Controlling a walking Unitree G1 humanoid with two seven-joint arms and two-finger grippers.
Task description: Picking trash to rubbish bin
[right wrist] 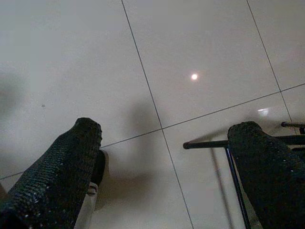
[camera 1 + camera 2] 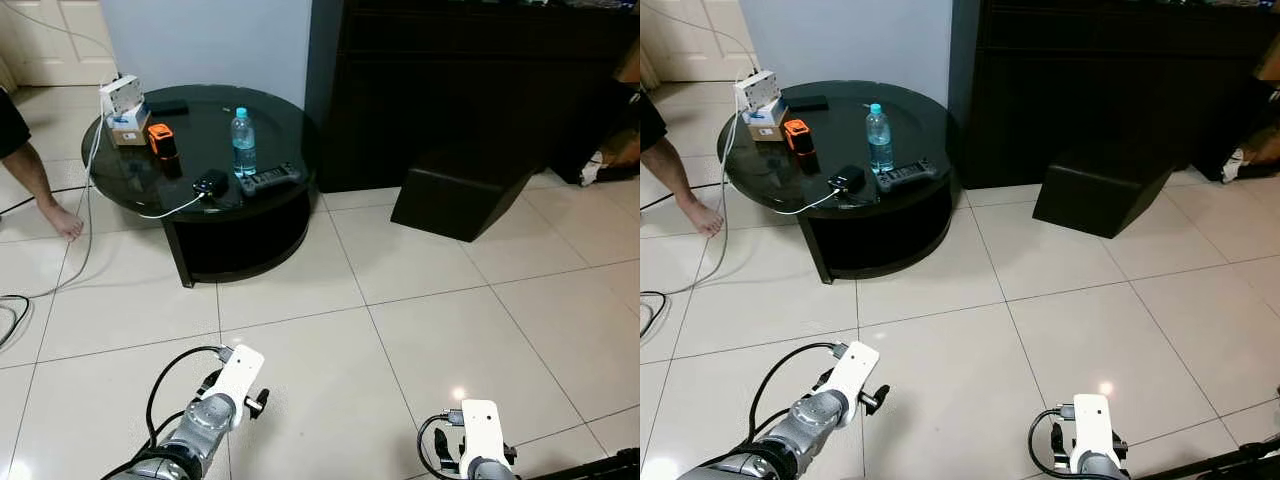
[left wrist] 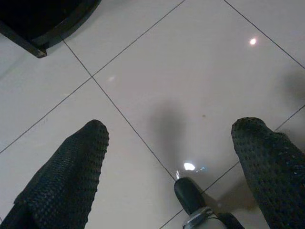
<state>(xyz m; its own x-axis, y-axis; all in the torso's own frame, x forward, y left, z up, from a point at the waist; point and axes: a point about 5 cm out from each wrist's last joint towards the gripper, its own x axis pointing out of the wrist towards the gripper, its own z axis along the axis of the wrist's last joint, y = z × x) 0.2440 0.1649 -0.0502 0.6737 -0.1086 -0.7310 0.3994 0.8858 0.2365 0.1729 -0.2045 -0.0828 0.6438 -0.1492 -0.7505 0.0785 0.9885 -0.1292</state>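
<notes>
- Head views: a round black coffee table with a glossy dark top stands on pale floor tiles against a blue-grey wall. On it stand a clear plastic water bottle with a blue cap — upright, near the middle of the top — a black remote control just beside the bottle's foot, a small black device with a white cable running off the table edge, an orange-and-black gadget, and a white box stacked on a small carton at the far left rim (labels too small to read).
- A slanted black box sits on the floor before a dark cabinet; whether it is a bin cannot be told.
- A person's bare leg and foot are cut off at the left edge.
- Both silver arms hang low at the lower edge, well apart from the table.
- Left wrist view: the left gripper has its two black fingers spread wide over bare tile, holding nothing; the table's base is cut off at one corner.
- Right wrist view: the right gripper is likewise spread wide and empty — a thin black metal frame lies partly behind one finger.
</notes>
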